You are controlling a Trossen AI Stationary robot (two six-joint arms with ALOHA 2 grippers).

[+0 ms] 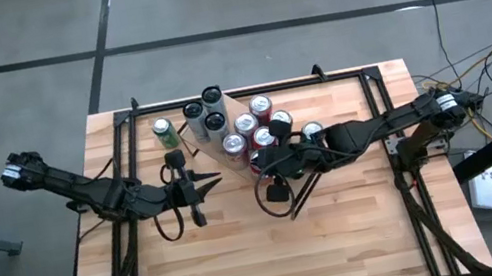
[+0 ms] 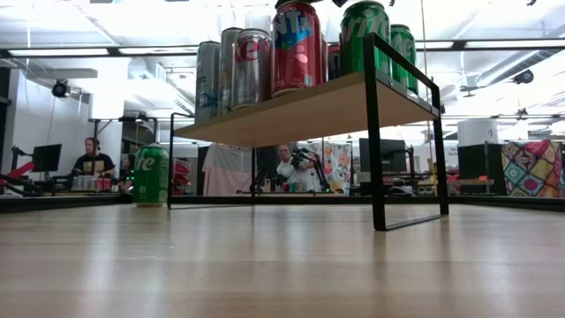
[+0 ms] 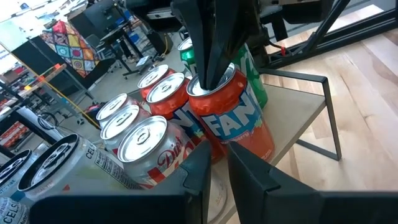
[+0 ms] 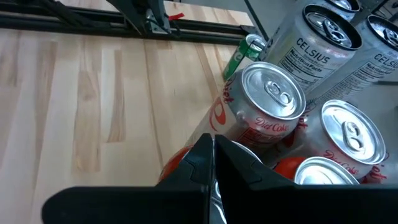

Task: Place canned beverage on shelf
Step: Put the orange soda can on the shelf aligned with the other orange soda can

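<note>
Pressing shut right claw onto orange Fanta can top.

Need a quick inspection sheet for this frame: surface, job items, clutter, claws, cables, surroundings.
Surface: light-wood plank table, bare in front.
Job's things: shelf crowded with upright cans, among them an orange Fanta can and a Diet Coke can; one green can stands on the table beside the shelf.
Clutter: nothing seen.
Claws: left claw nearly shut, empty, beside the shelf; right claw shut, tips over the Fanta can's top.
Cables: bundle off the table's right edge.
Surroundings: people at desks behind.
</note>
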